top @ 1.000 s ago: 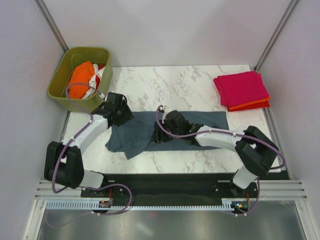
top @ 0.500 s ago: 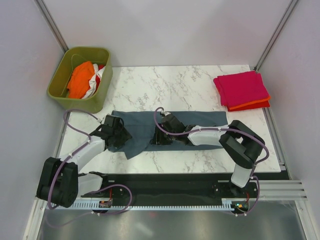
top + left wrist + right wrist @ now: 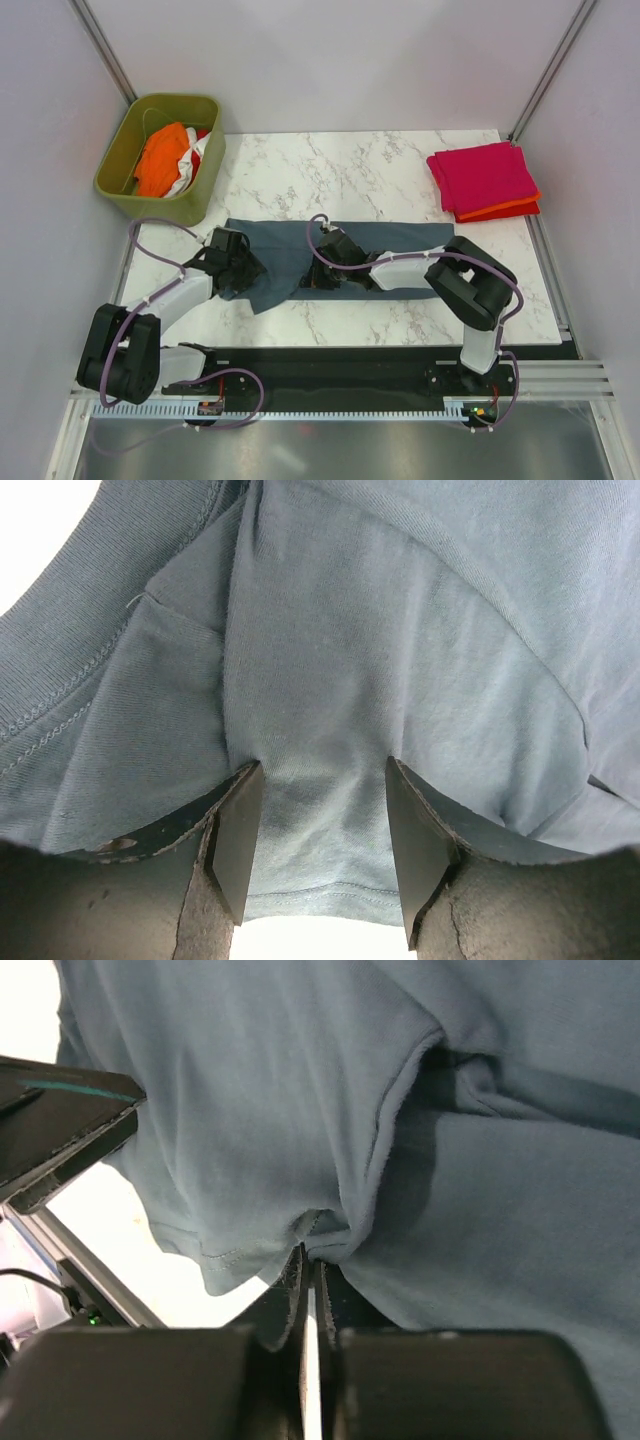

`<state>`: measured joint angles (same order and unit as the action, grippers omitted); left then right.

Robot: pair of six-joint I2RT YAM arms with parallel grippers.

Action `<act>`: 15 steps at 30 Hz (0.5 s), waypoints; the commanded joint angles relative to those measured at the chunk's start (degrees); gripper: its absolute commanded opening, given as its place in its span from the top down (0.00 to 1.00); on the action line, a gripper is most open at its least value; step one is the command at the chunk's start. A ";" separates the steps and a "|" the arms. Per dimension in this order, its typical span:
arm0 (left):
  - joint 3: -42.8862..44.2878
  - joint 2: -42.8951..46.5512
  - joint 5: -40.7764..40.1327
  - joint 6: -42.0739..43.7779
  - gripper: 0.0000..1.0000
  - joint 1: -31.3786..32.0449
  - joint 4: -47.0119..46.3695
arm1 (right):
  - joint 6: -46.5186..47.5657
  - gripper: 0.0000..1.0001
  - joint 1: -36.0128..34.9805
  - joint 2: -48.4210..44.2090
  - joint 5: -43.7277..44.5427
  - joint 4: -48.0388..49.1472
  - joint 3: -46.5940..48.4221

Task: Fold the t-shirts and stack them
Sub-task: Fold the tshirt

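A slate blue-grey t-shirt [image 3: 400, 236] lies spread across the near half of the marble table [image 3: 350, 170]. My left gripper [image 3: 245, 272] sits at its left end and is open. In the left wrist view the gripper [image 3: 325, 845] straddles the stitched hem, with the cloth [image 3: 330, 680] loose between the fingers. My right gripper [image 3: 318, 270] is at the shirt's middle near edge. It [image 3: 310, 1260] is shut on a bunched fold of the blue-grey cloth [image 3: 250, 1110]. A magenta-pink t-shirt [image 3: 484, 176] lies folded on an orange-red one [image 3: 518, 209] at the far right.
An olive-green bin [image 3: 112, 160] stands at the far left corner and holds an orange shirt [image 3: 160, 160] and a white and red one [image 3: 197, 150]. Grey walls close in both sides. The black arm-mount rail [image 3: 340, 360] runs along the near edge.
My right gripper has closed on the fold at the shirt's near edge. The left arm has drawn back toward me, and its gripper now sits at the left hem.
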<state>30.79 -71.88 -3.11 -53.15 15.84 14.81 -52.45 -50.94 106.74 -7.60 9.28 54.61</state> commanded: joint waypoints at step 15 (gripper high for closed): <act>0.85 -0.63 -5.15 -0.47 0.40 -0.01 2.51 | 3.92 0.77 5.85 -10.67 -10.67 -11.91 -3.46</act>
<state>31.18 -72.27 -4.51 -53.15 15.88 14.87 -50.59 -46.00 97.45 -14.20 0.36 51.96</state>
